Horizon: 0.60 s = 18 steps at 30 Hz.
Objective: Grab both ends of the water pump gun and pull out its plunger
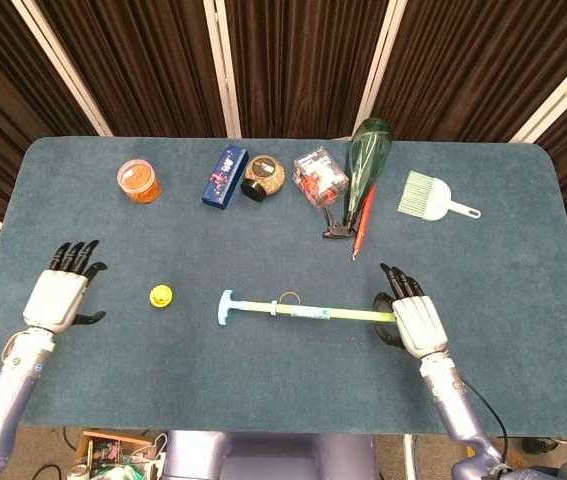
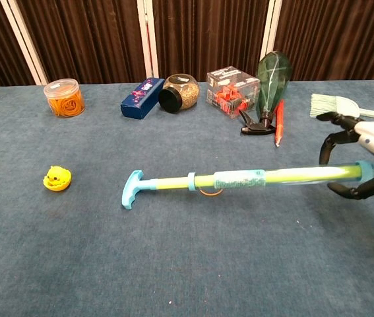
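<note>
Chest view: right hand (image 2: 370, 162) held the barrel end of the water pump gun (image 2: 246, 179), fingers (image 2: 335, 140) curled around it. Gun ran leftward, lifted at the right end; whether its T-handle (image 2: 132, 188) touched the blue surface (image 2: 173, 264) was unclear. Left hand (image 1: 56, 298) hovered at the left edge, fingers apart, holding nothing. Rubber band (image 2: 208, 192) lay under the barrel. Yellow duck (image 2: 57, 178) sat left. Farther back stood an orange tub (image 2: 64, 98).
</note>
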### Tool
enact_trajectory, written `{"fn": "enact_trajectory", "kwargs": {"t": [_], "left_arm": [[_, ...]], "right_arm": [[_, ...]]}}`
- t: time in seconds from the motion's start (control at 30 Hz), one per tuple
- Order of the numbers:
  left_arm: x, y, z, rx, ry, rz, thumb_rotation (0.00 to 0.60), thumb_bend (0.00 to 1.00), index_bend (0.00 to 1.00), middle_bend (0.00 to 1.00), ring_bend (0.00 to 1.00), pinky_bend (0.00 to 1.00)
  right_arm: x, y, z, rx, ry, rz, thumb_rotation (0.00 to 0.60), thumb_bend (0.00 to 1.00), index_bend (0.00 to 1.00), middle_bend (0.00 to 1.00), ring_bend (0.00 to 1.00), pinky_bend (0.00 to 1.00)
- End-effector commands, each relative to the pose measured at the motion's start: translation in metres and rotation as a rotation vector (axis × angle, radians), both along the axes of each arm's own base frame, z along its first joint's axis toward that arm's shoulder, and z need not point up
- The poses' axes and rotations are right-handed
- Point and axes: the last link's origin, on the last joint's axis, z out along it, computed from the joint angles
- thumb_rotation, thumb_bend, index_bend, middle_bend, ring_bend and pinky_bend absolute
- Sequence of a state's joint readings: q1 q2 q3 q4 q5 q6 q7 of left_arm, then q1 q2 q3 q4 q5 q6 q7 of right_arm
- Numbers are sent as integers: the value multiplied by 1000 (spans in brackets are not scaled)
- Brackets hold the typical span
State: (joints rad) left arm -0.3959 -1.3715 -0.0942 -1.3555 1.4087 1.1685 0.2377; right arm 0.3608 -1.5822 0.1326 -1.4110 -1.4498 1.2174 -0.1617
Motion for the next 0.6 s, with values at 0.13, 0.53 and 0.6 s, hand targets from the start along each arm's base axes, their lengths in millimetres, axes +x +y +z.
{"fn": "enact_trajectory", "kwargs": {"t": [0.13, 0.53, 0.6], "left_arm": [[30, 14, -34, -58, -146, -100, 600, 78, 258, 0, 0, 21], [76, 39, -106, -134, -358, -200, 600, 173, 311, 0, 0, 21], [82, 40, -118, -152, -397, -202, 600, 185, 312, 0, 0, 21]], "right_arm": [[1, 3, 12, -9, -33, -5, 600, 491, 1000, 48, 0, 143], [3, 5, 24, -5, -59, -10, 600, 487, 1000, 48, 0, 143], [3, 6, 26, -5, -62, -10, 600, 491, 1000, 48, 0, 143]]}}
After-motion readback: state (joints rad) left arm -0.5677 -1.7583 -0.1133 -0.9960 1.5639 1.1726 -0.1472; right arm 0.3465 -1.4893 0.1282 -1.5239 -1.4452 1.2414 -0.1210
